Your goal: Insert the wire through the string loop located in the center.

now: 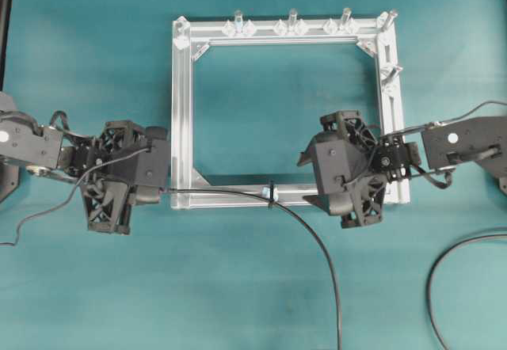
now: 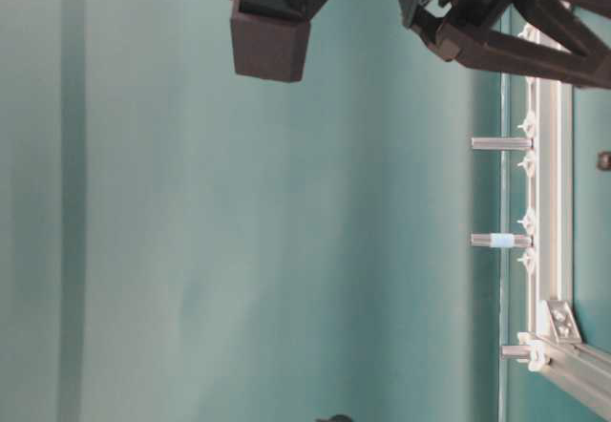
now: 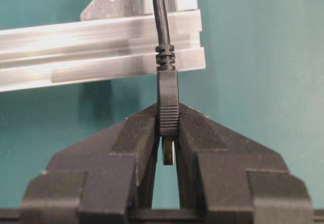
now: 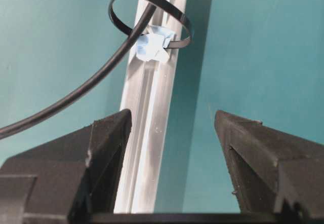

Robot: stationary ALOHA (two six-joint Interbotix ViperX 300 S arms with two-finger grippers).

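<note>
The left pincer (image 3: 168, 133) is clamped on the plug (image 3: 168, 102) at the end of the wire (image 1: 317, 239). In the left wrist view the plug stands upright between the two fingers (image 3: 134, 138), its ribbed collar just above them and its metal tip (image 3: 168, 150) showing in the gap below. Straight ahead of this pincer lies the frame (image 3: 101, 46), an aluminium rail with a corner bracket, and the wire runs up across it.

In the overhead view the left pincer (image 1: 162, 184) sits just outside the frame's (image 1: 181, 112) lower left corner. From it the wire leads along the lower rail, passes through the loop (image 1: 270, 192) at the rail's middle, then curves down over the teal desk (image 1: 238, 287) to the picture's lower edge.

The right pincer (image 4: 172, 127) stands wide open and holds nothing. Ahead of it, in the right wrist view, the loop (image 4: 174, 16) rises from a pale-blue mount (image 4: 152, 46) on the rail (image 4: 147, 148), and the wire (image 4: 101, 77) goes through the ring and sweeps off past the left-hand finger (image 4: 109, 143). The rail runs between the two fingers, nearer the left-hand one. Overhead, this pincer (image 1: 313, 180) hovers over the lower rail, near the loop and clear of it.

The table-level view shows arm parts and part of the frame with its bolt posts (image 2: 501, 143).
</note>
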